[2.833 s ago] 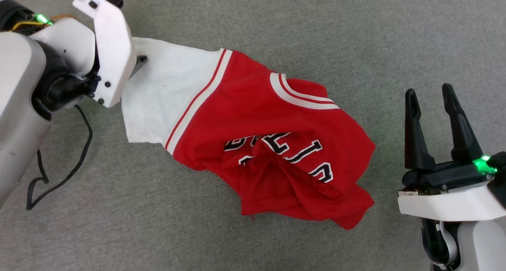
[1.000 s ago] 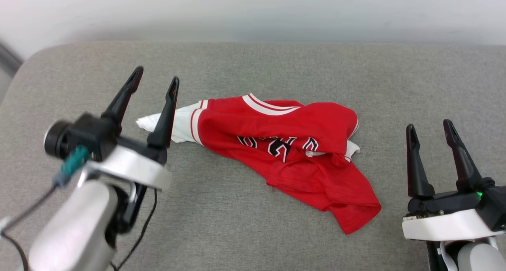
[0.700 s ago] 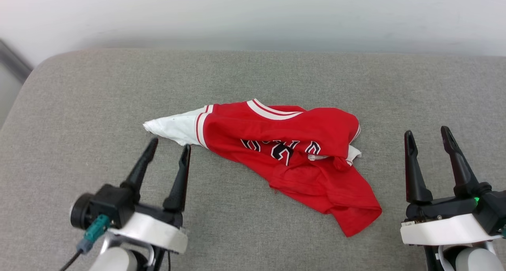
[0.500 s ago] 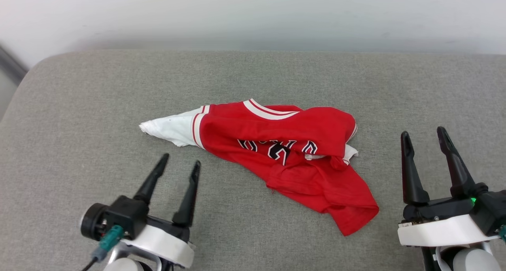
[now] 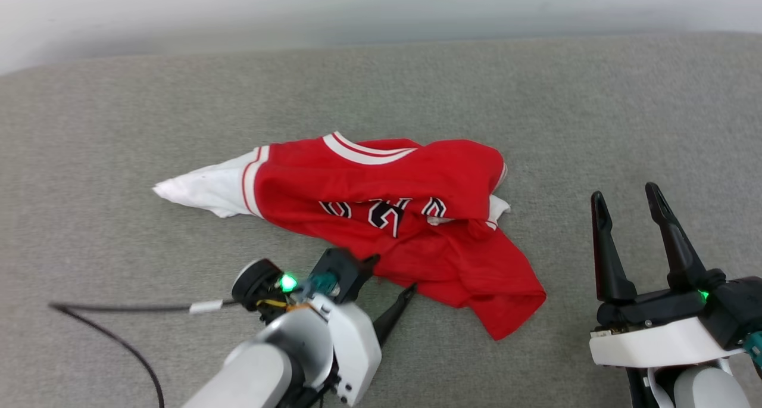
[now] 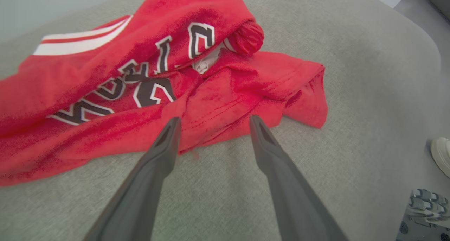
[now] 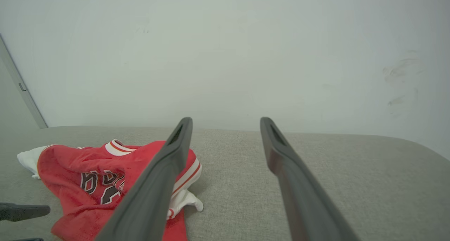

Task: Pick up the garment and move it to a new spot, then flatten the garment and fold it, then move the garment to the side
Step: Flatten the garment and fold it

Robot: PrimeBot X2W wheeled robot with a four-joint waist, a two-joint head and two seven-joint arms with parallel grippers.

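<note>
1. The garment (image 5: 393, 217) lies crumpled in the middle of the grey cushion (image 5: 119, 128). Its white sleeve trails toward 9 o'clock and a loose red corner points to 5 o'clock.
2. The left gripper (image 5: 391, 273) sits at the garment's 6 o'clock with its jaws spread wide and holding nothing. In the left wrist view the two fingertips straddle the near hem, just above the fabric.
3. The right gripper (image 5: 624, 191) waits at 3 o'clock, well apart from the cloth. Its jaws are equally wide and empty.
4. The step in hand looks like taking the hem in order to spread the shirt flat.
5. To do it well, the lower finger should slide under the edge against the cushion and close on a single layer. The bunched fold toward 3 o'clock is best avoided, since pinching doubled cloth would drag the crumple along.
6. The pull should then run toward 6 o'clock, away from the collar.
7. Count: one garment, two grippers with two fingers each, and one black cable (image 5: 119, 308) at 8 o'clock.
</note>
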